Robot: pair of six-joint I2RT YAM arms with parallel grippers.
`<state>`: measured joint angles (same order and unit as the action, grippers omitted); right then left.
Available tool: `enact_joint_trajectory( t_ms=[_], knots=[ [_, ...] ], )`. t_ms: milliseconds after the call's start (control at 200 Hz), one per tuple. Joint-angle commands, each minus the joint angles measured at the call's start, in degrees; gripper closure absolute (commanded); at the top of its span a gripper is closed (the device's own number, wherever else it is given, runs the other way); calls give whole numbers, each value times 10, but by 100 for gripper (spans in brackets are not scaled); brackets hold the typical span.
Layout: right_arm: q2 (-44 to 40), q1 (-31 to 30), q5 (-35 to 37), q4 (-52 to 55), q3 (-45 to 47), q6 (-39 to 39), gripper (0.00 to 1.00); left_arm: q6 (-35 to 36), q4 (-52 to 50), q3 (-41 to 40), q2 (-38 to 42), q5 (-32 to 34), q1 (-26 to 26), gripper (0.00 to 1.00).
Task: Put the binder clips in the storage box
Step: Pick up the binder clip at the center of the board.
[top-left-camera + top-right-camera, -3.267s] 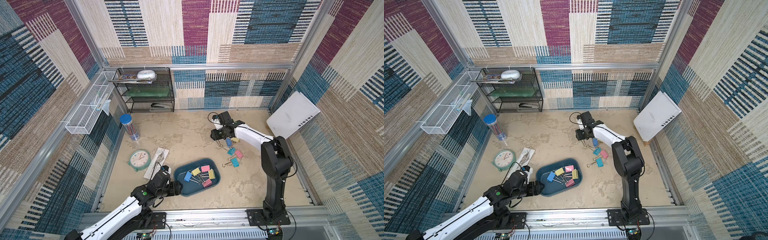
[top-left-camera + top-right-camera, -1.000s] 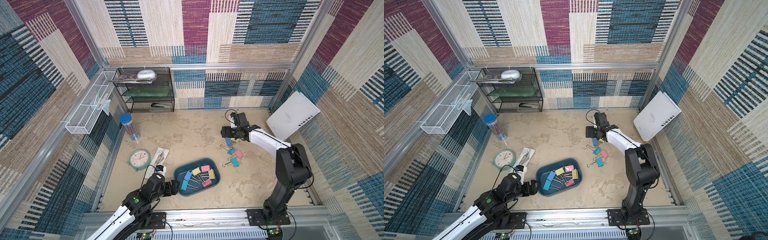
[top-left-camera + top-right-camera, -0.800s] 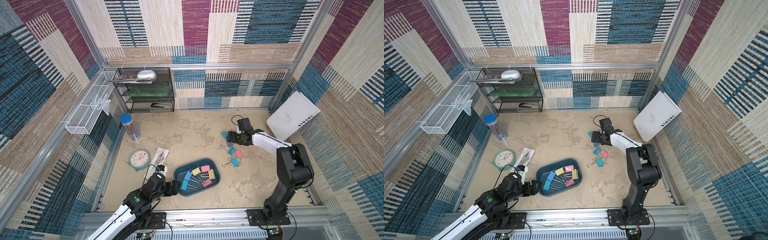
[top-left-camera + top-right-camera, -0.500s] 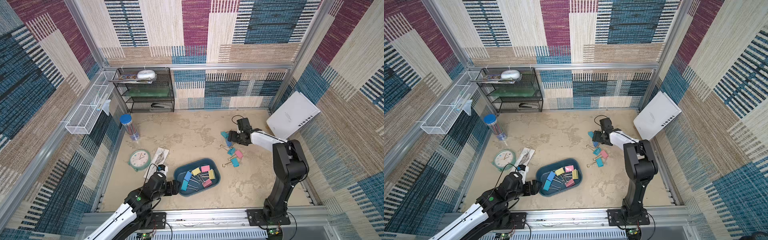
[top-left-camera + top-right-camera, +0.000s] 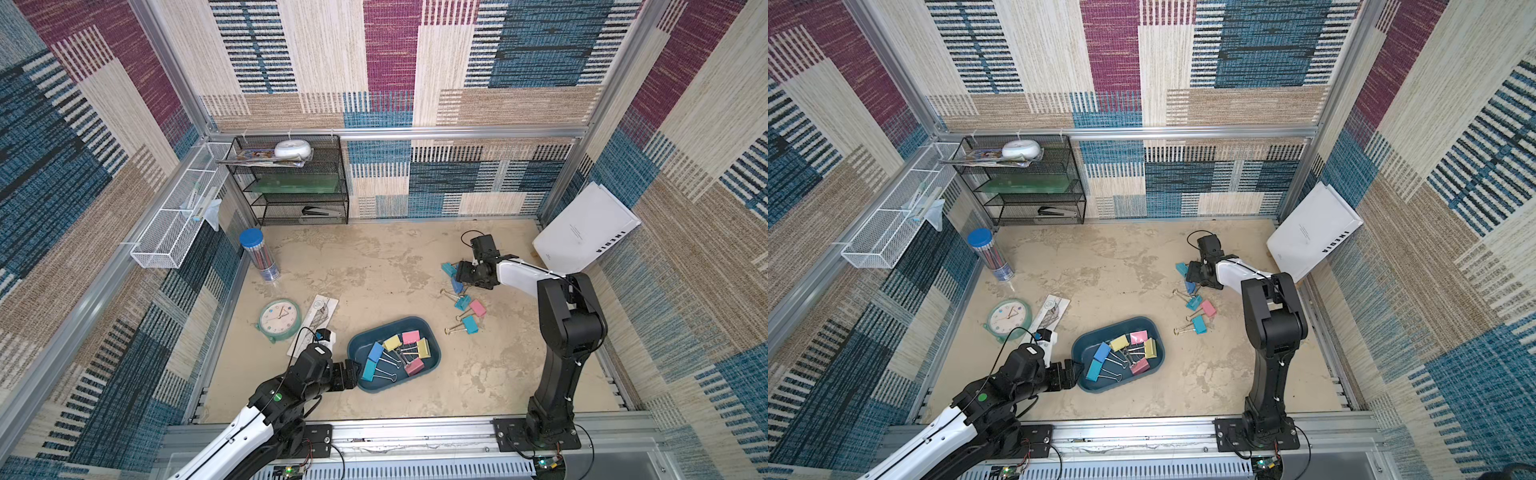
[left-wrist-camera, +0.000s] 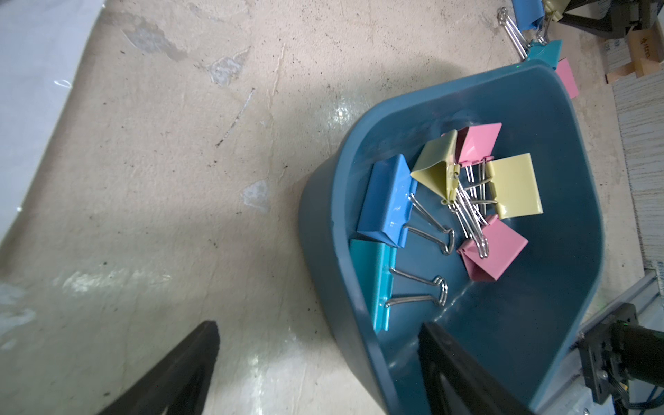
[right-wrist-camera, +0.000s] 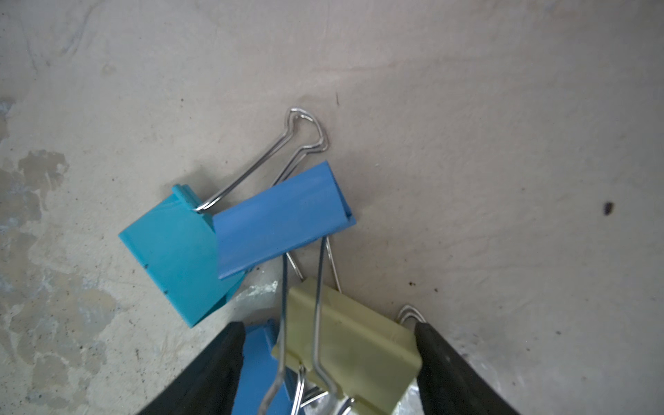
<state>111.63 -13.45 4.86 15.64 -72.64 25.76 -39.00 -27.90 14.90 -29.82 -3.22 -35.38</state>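
My right gripper (image 7: 327,328) has swung in over the loose clips (image 5: 469,324), and its fingers are narrowing around a yellow clip (image 7: 352,334) without pinching it yet. Six clips (image 5: 392,343) already lie in the blue box (image 5: 395,321). My left gripper (image 6: 318,325) sits spread astride the box's near wall.

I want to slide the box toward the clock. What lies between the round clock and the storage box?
A pale patterned card strip lies flat between the clock and the storage box, seen in both top views.
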Motion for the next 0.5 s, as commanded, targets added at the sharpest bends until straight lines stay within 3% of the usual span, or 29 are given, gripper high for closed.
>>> enact_joint_trajectory(
  t_ms=[0,496],
  knots=[
    [3,0,19,6,-6,3,23,4,16,0,-1,-6,1,9],
    [15,1,39,20,-9,1,42,4,17,-1,-1,-7,4,9]
  ],
)
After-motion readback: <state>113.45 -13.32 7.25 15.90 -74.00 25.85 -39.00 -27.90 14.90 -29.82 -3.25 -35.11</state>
